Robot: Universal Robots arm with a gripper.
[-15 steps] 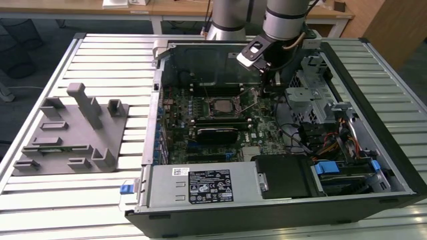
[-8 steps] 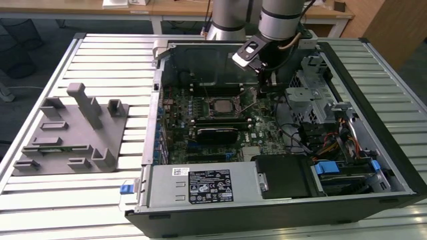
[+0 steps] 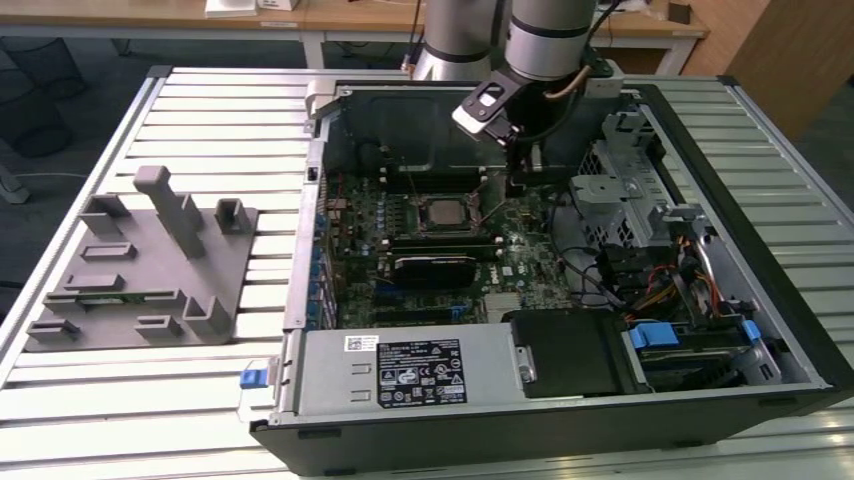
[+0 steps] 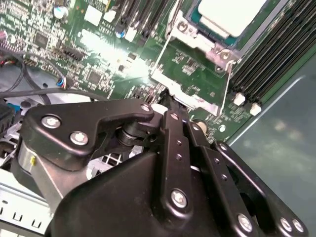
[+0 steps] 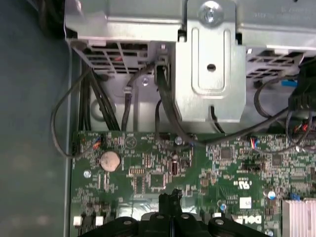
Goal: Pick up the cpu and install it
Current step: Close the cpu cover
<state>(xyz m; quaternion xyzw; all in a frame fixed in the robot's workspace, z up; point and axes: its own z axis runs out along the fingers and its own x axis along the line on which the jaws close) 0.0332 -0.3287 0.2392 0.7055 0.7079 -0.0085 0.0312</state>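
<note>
"Starting at the exterior view's left, what stands on the slatted table (image 3: 200,100)?"

"A grey plastic holder block (image 3: 140,265) with upright posts and slots, well apart from the arm (image 3: 547,40). Beside it, toward the middle, lies the open computer case (image 3: 561,440)."

"And inside the case?"

"A green motherboard (image 3: 534,270) covers its floor, and a grey power supply (image 3: 400,372) sits along the wall nearest the camera. On the board is the dark metal-framed socket (image 3: 447,197). The cpu (image 3: 445,212) lies inside that frame with its pale top facing up. The second wrist view shows the cpu (image 4: 227,12) seated flat within the frame as well."

"Where is the gripper?"

"Just to the exterior view's right of the socket. The gripper (image 3: 518,185) hangs from the arm, pointing down at the board and close above it. I cannot tell whether it touches the board. It is near the cpu but apart from it."

"Its fingers?"

"In both wrist views the gripper (image 4: 165,98) (image 5: 170,196) has them pressed together, with nothing between them."

"Further right?"

"A grey metal drive cage (image 3: 627,180) with cables stands beside the gripper. In the first wrist view a round coin cell (image 5: 109,160) sits on the board below that cage."
</note>
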